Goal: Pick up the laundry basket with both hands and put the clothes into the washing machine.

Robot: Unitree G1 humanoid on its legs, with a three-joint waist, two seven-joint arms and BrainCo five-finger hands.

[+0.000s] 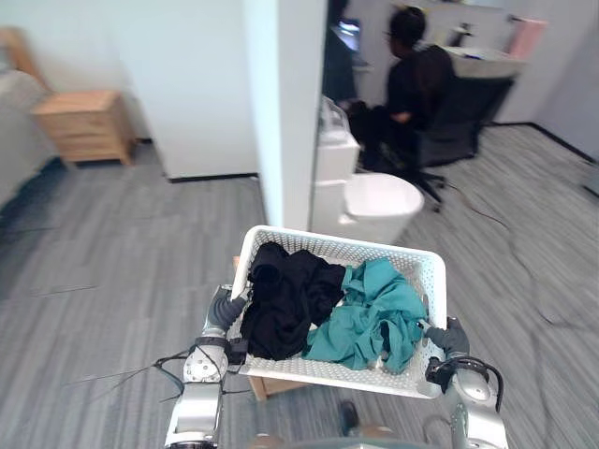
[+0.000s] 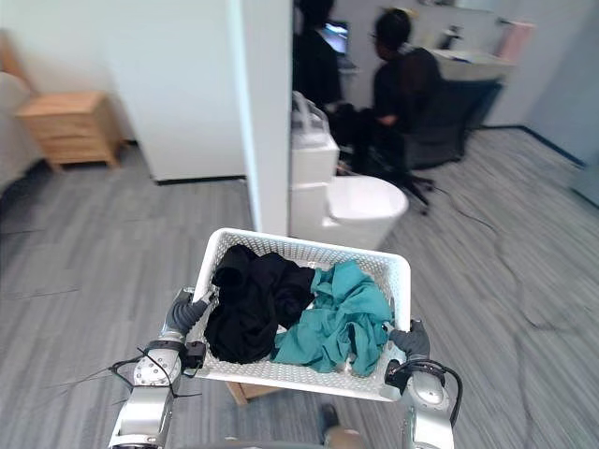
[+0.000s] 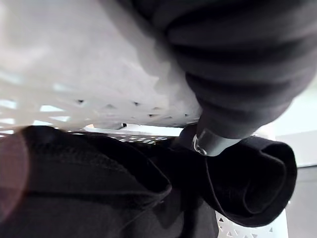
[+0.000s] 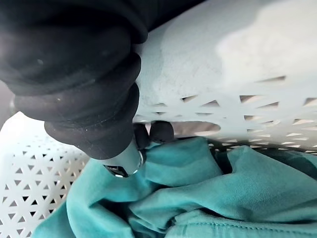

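Presently, at lower centre of frame, left hand (image 1: 226, 308) and right hand (image 1: 449, 337) each grip an opposite rim of the laundry basket (image 1: 328, 241), seemingly to keep its clothes (image 1: 374, 313) level.

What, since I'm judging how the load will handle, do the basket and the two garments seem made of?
The laundry basket looks like white moulded plastic, dull sheen, rigid holed lattice. The black garment: soft matte cloth, probably knit, limp rolled folds. The teal garment: matte cloth, creased, stitched seam.
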